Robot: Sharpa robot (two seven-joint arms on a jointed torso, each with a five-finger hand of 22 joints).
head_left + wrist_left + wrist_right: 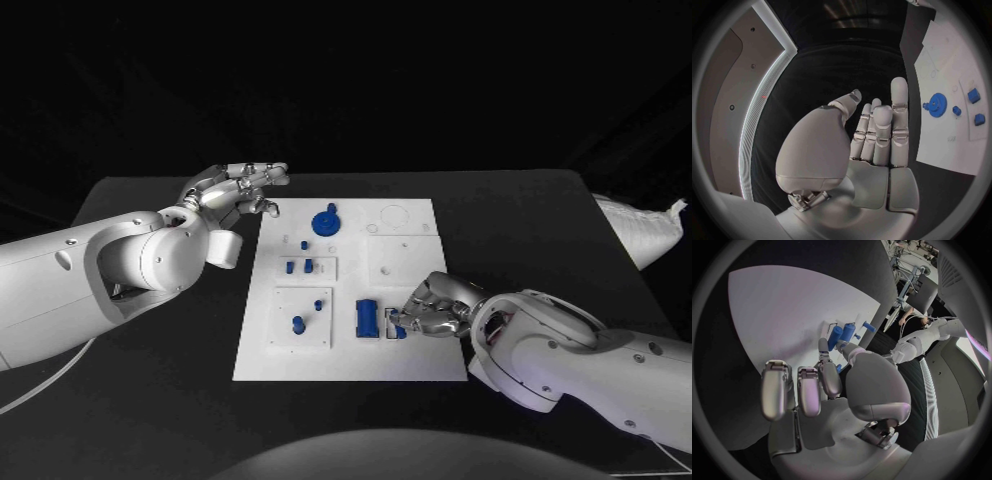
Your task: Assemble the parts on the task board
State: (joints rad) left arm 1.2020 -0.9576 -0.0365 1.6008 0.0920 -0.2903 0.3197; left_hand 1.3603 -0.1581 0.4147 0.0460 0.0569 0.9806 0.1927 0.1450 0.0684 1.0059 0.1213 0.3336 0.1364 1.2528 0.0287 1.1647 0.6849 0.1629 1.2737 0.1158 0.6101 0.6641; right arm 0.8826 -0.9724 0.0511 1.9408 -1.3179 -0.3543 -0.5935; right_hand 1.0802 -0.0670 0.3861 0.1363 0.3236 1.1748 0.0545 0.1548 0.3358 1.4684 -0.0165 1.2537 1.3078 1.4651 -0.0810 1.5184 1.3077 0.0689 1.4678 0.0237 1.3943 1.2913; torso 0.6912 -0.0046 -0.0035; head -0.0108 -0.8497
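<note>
Right robot hand [430,308] rests curled at the white board [411,360] by the blue cylinder [366,319]; it seems to grip a part. Left robot hand [235,190] hovers open, beside the board. Risk: misaligned fingers may knock the cylinder loose.

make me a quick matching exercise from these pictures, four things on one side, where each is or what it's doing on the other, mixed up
Things
1. left hand
2. right hand
3. blue gear
4. blue cylinder

Places or states
A. lies on the board's near part, by the right hand
B. fingers apart, holding nothing, beside the board's far left corner
C. on the board's far part
D. over the board's near right edge, fingertips at a small blue part

Pairs: 1-B, 2-D, 3-C, 4-A
</note>
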